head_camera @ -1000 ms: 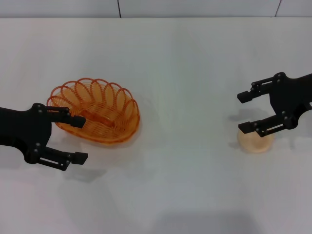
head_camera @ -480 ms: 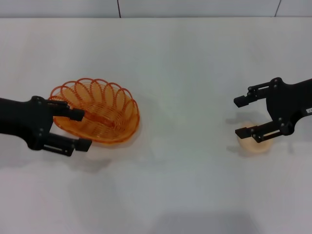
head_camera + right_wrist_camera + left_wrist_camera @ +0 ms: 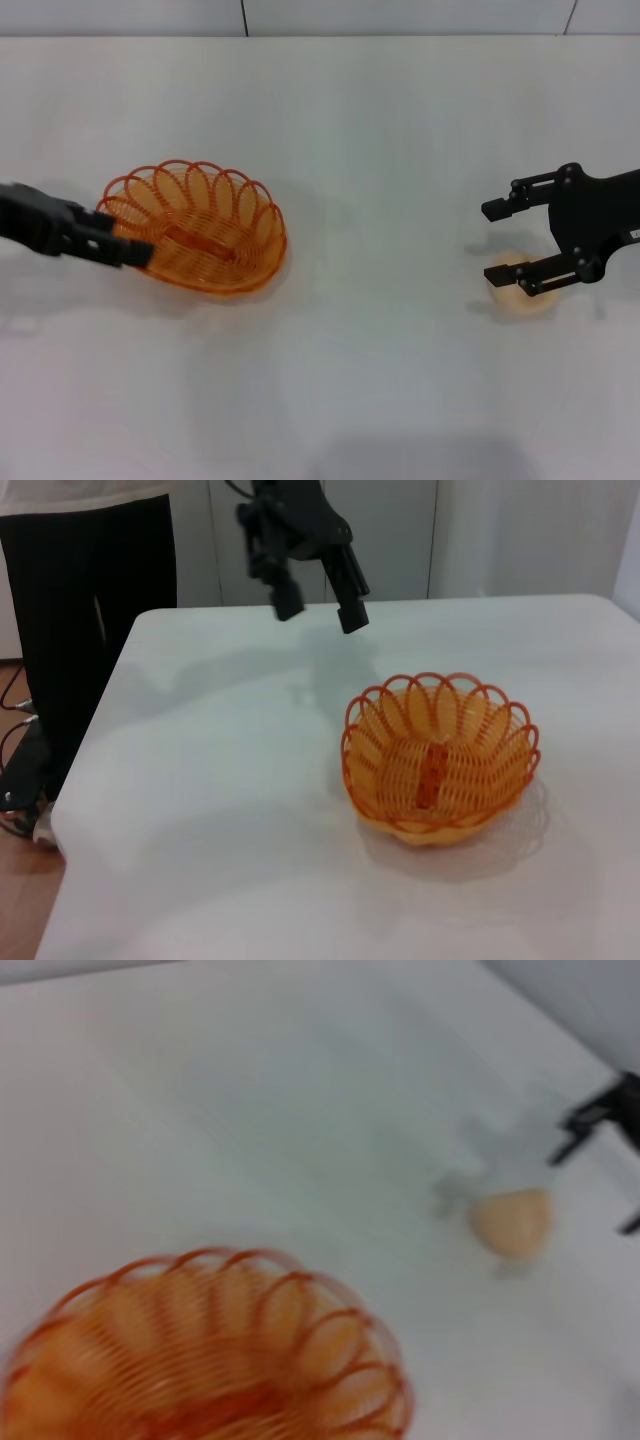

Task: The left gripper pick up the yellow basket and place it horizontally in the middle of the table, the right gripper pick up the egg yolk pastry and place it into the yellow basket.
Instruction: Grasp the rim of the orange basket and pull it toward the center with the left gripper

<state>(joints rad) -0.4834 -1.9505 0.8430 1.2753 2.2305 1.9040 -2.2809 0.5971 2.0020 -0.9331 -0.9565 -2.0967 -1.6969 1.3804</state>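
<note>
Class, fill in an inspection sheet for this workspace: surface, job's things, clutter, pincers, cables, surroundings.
Surface: white table, flat.
Job's things: yellow basket upright on the robot's left; egg yolk pastry on its right, outside the basket.
Clutter: nothing seen.
Pincers: left pincer at the basket's near-left rim, fingers unclear; right pincer open above the pastry.
Cables: wires on the floor beside the table.
Surroundings: person in dark trousers, pale wall panels.

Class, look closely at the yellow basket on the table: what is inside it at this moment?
Nothing loose lies inside the basket; only its own orange ribs and centre strip show. The pastry sits apart on the table, under the right tool. The left tool covers the basket's near rim.
</note>
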